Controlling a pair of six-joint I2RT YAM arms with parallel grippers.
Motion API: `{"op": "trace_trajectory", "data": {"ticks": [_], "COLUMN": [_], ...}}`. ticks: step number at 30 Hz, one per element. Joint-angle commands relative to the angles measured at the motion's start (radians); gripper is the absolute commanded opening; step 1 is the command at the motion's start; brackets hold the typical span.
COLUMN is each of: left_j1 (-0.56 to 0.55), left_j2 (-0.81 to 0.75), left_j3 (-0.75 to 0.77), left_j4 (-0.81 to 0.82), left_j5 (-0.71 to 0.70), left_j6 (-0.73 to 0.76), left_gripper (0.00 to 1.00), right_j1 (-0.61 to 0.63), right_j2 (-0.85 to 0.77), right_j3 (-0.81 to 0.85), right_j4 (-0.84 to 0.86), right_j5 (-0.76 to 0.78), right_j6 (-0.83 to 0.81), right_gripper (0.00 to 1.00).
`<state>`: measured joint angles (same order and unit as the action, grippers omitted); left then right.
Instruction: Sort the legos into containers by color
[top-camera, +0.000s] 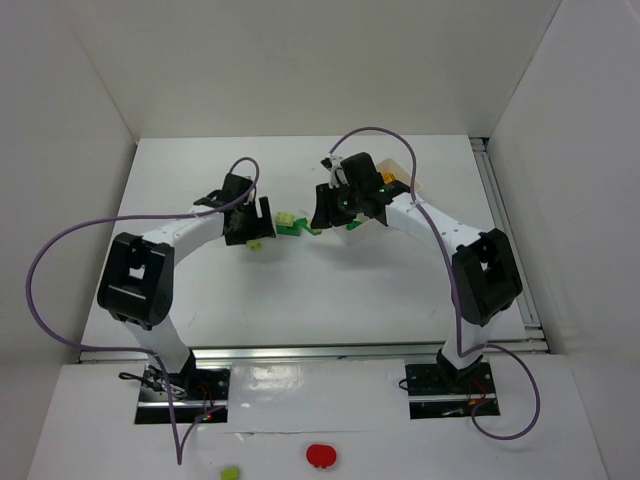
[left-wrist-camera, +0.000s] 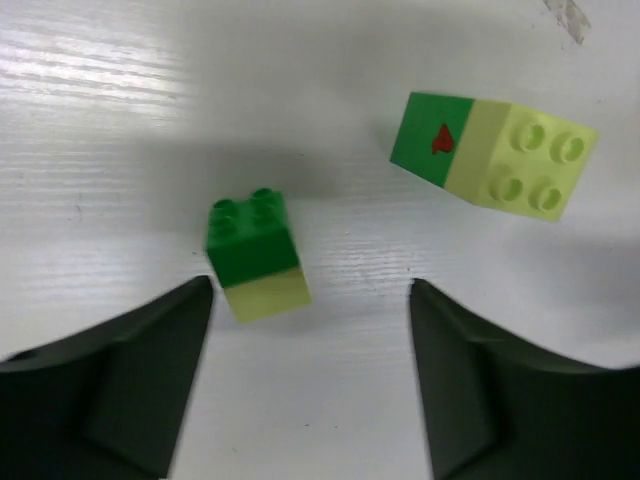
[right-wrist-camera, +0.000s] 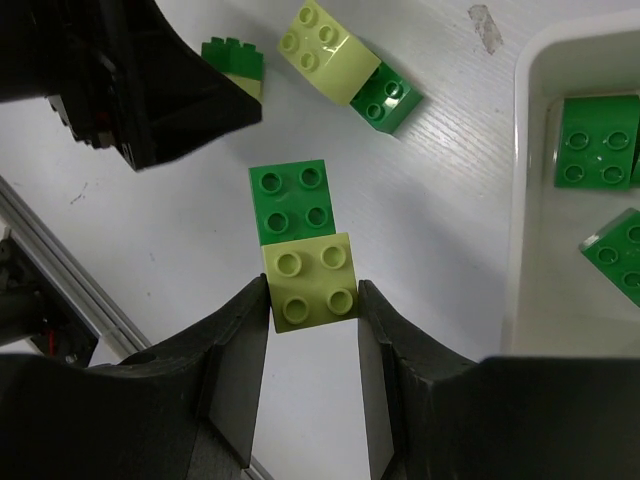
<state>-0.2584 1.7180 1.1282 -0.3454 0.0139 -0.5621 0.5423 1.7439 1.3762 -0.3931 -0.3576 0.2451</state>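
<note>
From above, the left gripper (top-camera: 258, 235) and right gripper (top-camera: 322, 212) flank a cluster of bricks (top-camera: 290, 222) on the table (top-camera: 220, 300), nearer its far edge. Left wrist view: jaws wide apart over two green-and-lime pairs (left-wrist-camera: 255, 255). Right wrist view: fingers (right-wrist-camera: 235, 380) clamp a lime brick (right-wrist-camera: 310, 285) joined to a green brick (right-wrist-camera: 293, 200); the white tray (right-wrist-camera: 530, 200) holds several green bricks (right-wrist-camera: 597, 140).

Several bricks (right-wrist-camera: 597, 142) lie in the tray (right-wrist-camera: 528, 180); joined pairs (right-wrist-camera: 348, 65) lie on the table (right-wrist-camera: 450, 200) beside it.
</note>
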Motion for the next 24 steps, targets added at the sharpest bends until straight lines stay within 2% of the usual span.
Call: {"op": "trace_trajectory", "data": {"ticks": [1, 4, 7, 10, 11, 13, 14, 18, 24], "left_j1": [-0.044, -0.044, -0.016, 0.033, 0.053, 0.065, 0.065, 0.065, 0.030], "left_j2": [-0.009, -0.061, -0.152, -0.215, -0.225, -0.225, -0.225, -0.216, -0.175], "left_j3": [0.064, 0.096, 0.140, 0.163, 0.163, 0.163, 0.148, 0.065, 0.054], "left_j4": [-0.026, -0.075, -0.109, -0.109, -0.086, -0.058, -0.032, 0.138, 0.171], "left_j5": [-0.147, -0.147, -0.051, 0.168, 0.340, 0.525, 0.685, 0.936, 1.006], "left_j6": [-0.019, -0.019, 0.042, 0.126, 0.174, 0.206, 0.206, 0.153, 0.171], "left_gripper": [0.94, 0.95, 0.90, 0.89, 0.89, 0.90, 0.91, 0.91, 0.93], "right_j1": [-0.005, -0.014, -0.024, -0.034, -0.044, -0.056, -0.070, -0.081, -0.081], "right_j2": [-0.003, -0.012, -0.030, -0.056, -0.066, -0.066, -0.078, -0.098, -0.132], "right_j3": [0.012, 0.012, 0.012, -0.012, -0.025, -0.037, -0.037, -0.049, -0.060], "right_j4": [-0.012, -0.012, -0.001, 0.048, 0.072, 0.097, 0.112, 0.155, 0.194], "right_j5": [0.023, 0.014, -0.032, -0.102, -0.127, -0.187, -0.254, -0.380, -0.423], "right_j6": [0.013, 0.013, 0.013, 0.013, 0.013, 0.013, 0.013, 0.013, 0.013], "right_gripper": [0.08, 0.08, 0.08, 0.08, 0.08, 0.08, 0.08, 0.08, 0.09]}}
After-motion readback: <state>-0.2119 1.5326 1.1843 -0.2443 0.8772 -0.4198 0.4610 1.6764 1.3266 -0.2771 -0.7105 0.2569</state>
